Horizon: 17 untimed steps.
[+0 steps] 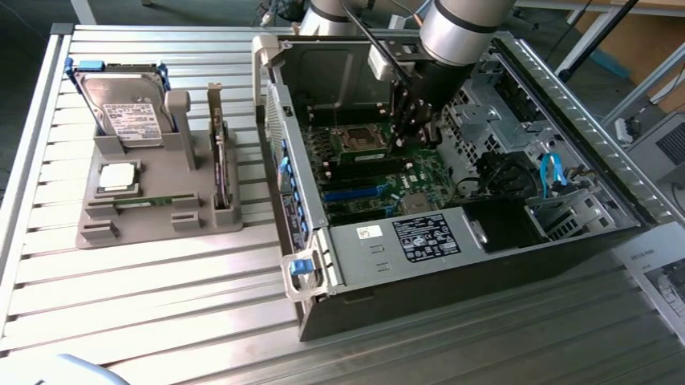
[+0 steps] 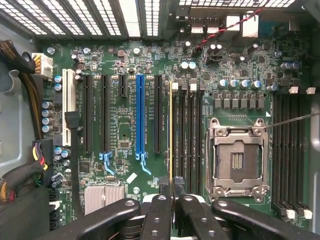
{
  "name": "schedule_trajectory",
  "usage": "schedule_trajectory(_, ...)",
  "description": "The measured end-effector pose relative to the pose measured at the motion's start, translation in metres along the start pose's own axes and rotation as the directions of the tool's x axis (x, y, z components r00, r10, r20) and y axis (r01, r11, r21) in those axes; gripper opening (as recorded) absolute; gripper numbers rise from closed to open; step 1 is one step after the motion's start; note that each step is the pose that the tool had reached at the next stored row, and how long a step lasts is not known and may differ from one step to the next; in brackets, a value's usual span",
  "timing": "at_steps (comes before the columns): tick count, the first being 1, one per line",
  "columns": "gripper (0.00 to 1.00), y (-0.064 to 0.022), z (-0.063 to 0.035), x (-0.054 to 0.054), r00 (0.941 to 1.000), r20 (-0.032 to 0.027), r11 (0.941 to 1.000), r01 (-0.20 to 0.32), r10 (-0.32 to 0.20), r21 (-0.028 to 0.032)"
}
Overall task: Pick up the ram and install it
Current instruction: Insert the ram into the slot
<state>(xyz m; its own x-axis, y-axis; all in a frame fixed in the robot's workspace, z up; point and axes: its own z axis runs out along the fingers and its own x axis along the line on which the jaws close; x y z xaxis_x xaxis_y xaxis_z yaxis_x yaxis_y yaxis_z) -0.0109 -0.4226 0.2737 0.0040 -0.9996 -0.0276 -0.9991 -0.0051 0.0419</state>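
Note:
In the wrist view my gripper [image 2: 172, 189] is shut on the ram [image 2: 170, 130], which I see edge-on as a thin yellow-green line running out from between the fingers. The stick lies parallel to the black memory slots [image 2: 188, 135], at the edge of that bank farthest from the empty processor socket [image 2: 236, 157]. Whether it touches a slot I cannot tell. In the exterior view the gripper [image 1: 413, 135] reaches down into the open computer case [image 1: 370, 234], just beside the socket [image 1: 358, 138].
A second bank of memory slots [image 2: 290, 150] lies beyond the socket, and a blue card slot [image 2: 139, 115] lies on the other side. Outside the case, a grey fixture [image 1: 150, 218] carries a hard drive [image 1: 123, 108], a silver processor chip [image 1: 118, 176] and a dark expansion card [image 1: 221, 160].

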Motion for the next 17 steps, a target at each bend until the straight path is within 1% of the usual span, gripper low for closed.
schedule_trajectory(8, 0.12, -0.0001, 0.0005, -0.0003, 1.0, 0.0003, 1.0, 0.0, 0.0, 0.0001)
schedule_trajectory(17, 0.12, -0.0001, 0.0023, -0.0069, 1.0, 0.0, 1.0, 0.0, 0.0, 0.0)
